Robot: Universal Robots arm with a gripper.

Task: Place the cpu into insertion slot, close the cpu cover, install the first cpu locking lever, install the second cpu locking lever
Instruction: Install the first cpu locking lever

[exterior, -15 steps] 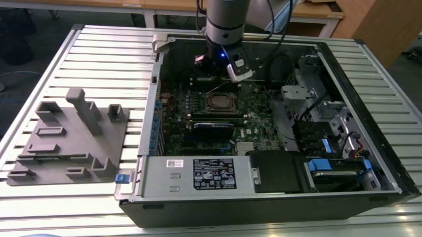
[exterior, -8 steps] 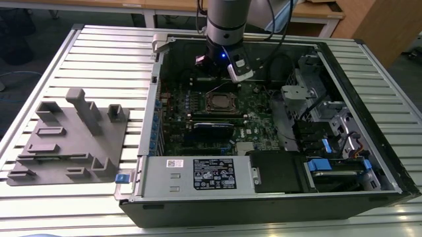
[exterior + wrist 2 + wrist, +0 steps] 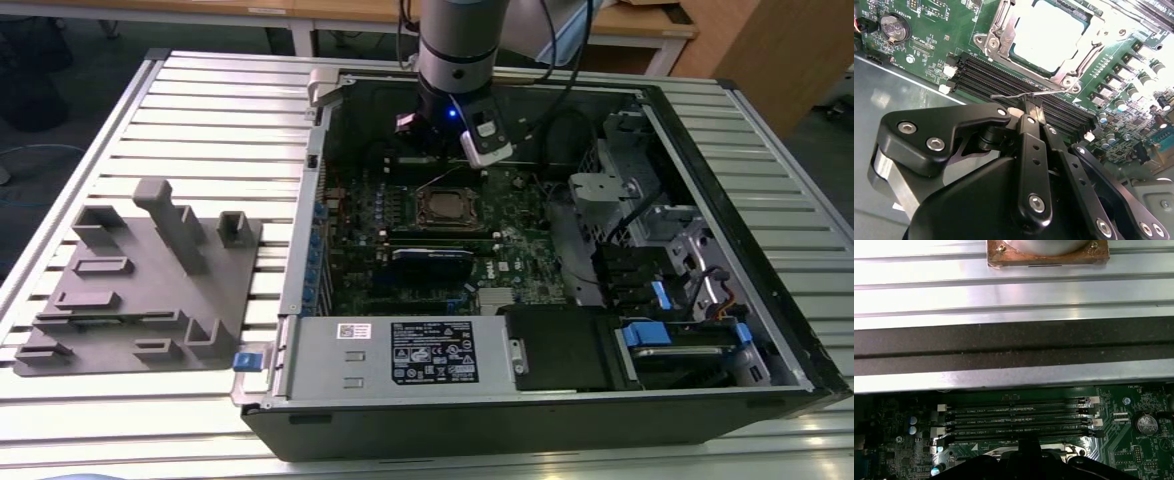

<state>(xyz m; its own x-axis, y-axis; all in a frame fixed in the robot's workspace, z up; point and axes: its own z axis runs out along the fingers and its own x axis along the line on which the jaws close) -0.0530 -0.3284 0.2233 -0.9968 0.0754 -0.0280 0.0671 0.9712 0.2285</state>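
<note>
Grey moulded tray [image 3: 140, 290] on slatted table [image 3: 200, 120], beside open computer case [image 3: 534, 420]

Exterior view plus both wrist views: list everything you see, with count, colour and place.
table: one, silver, slatted.
case: one, black, open, on table.
fixture: one, grey, exterior view's left of case.
board: one, green, inside case.
cpu: one, silvery, under cover.
cover: one, silvery, closed over cpu.
lever: one, thin wire, at gripper.
memory slots: four, black, beside cpu.
battery: one, silver, on board.
gripper: one, black, shut, above board.
</note>
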